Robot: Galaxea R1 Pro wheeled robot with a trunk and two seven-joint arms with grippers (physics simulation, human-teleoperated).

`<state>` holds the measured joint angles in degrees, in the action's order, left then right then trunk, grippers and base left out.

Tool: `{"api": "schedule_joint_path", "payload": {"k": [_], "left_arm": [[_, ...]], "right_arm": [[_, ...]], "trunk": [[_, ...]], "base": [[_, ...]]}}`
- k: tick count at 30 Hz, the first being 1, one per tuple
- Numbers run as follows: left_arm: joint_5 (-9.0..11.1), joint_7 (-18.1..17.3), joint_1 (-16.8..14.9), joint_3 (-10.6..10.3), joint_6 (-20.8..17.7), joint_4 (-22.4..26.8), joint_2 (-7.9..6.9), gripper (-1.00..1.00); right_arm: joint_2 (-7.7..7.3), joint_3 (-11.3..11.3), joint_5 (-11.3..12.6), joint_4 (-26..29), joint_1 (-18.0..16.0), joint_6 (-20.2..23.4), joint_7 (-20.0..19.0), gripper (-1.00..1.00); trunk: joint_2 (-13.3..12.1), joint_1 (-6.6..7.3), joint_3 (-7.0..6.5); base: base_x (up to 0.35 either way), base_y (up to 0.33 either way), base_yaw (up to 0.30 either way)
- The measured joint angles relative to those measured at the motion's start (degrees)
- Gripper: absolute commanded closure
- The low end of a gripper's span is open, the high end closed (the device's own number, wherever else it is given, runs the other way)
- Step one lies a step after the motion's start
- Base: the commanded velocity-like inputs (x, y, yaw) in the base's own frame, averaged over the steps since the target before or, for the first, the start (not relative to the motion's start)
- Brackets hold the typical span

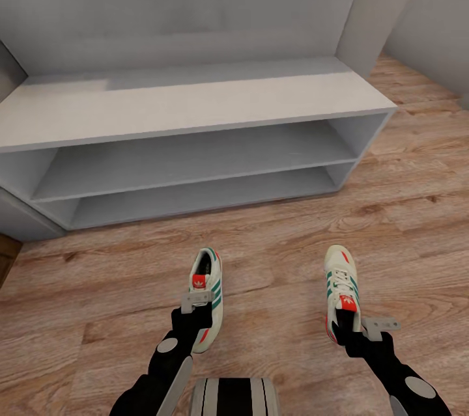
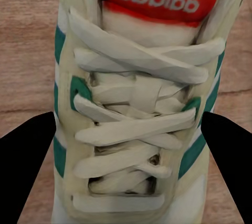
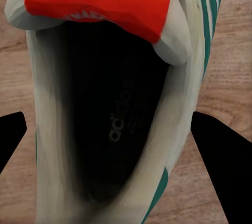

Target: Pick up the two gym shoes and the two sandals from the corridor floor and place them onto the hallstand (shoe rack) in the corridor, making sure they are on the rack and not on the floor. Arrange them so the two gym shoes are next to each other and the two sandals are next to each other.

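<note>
Two gym shoes held above the corridor floor (image 1: 273, 253), lower middle of the head frame, well apart: left gym shoe (image 1: 208, 295) lower centre-left, right gym shoe (image 1: 342, 289) lower right, both short of the hallstand (image 1: 195, 107) that spans the upper half, shelves bare. Left gripper (image 1: 195, 312) sits over the left shoe, right gripper (image 1: 355, 325) over the rear of the right shoe. Left wrist view: dark fingertips (image 2: 26, 166) either side of the laced midfoot (image 2: 136, 108), spread wide, at or just beside the sidewalls; the shoe is held between them. Right wrist view: fingertips (image 3: 220, 161) well apart with floor showing between them and the shoe (image 3: 105, 108), yet holding it, straddling the open collar. Likely light, soft upper that gives under squeeze, stiffer sole; laces and tongue are poor holds. Best hold is probably across the sidewalls at midfoot or the collar rim. Wrist views give finger-to-shoe gaps and the insole; the head view gives shoe spacing and rack position. Sandals not seen.
</note>
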<state>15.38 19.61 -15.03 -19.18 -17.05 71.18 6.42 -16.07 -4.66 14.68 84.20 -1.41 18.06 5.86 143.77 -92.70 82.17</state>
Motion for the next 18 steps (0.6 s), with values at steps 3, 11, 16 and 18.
{"api": "schedule_joint_path", "payload": {"k": [3,11,16,18], "left_arm": [[0.0,0.0,0.0,0.0,0.0,-0.2,0.00,1.00],[-0.1,0.0,0.0,0.0,0.0,-1.7,0.12,1.00],[-0.2,0.0,0.0,0.0,0.2,-1.9,0.16,1.00],[-0.2,0.0,0.0,0.0,0.5,-1.9,0.16,1.00]], "right_arm": [[-0.01,0.0,0.0,0.0,0.0,0.0,0.0,1.00],[-0.01,0.0,0.0,0.0,0.0,0.0,0.0,1.00],[-0.01,0.0,0.0,-0.1,0.0,0.0,0.0,1.00],[-0.01,0.0,0.0,-0.1,0.0,0.0,0.0,1.00]], "trunk": [[0.0,0.00,0.00],[0.0,0.00,0.00],[0.0,0.00,0.00],[0.0,0.00,0.00]], "base": [[-0.001,-0.095,0.000],[0.000,-0.235,0.000],[0.000,-0.291,0.000],[0.000,-0.300,0.000]]}}
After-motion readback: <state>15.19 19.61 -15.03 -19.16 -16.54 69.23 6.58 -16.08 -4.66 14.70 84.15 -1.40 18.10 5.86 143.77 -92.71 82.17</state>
